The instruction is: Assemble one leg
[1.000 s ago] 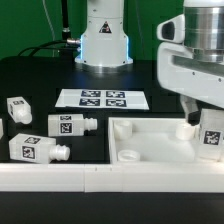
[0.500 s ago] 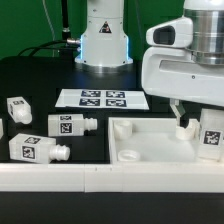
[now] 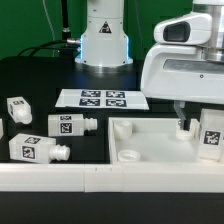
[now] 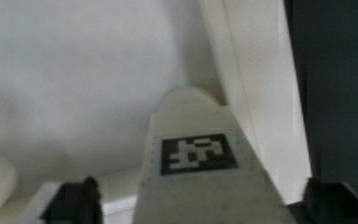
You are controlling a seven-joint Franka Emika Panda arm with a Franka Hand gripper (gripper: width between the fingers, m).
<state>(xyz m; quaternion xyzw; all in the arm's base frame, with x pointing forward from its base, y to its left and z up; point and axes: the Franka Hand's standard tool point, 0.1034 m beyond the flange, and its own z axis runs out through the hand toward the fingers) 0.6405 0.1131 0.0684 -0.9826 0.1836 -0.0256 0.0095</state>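
Observation:
A white leg (image 3: 211, 133) with a marker tag stands upright in the corner of the large white panel (image 3: 150, 140) at the exterior view's right. My gripper (image 3: 200, 122) hangs over it with one finger (image 3: 183, 122) showing beside the leg. In the wrist view the leg (image 4: 197, 160) lies between my two dark fingers (image 4: 78, 200), with a gap on each side. The gripper (image 4: 202, 205) is open around the leg and does not touch it. The panel's surface (image 4: 69, 80) and, at the right, the black table fill the rest of the wrist view.
Three loose legs lie on the black table at the exterior view's left: one (image 3: 18, 108), one (image 3: 68, 125) and one (image 3: 35, 148). The marker board (image 3: 103, 98) lies behind them. The robot's base (image 3: 104, 40) stands at the back.
My gripper's hand has turned above the leg. The leg and the loose legs have not moved.

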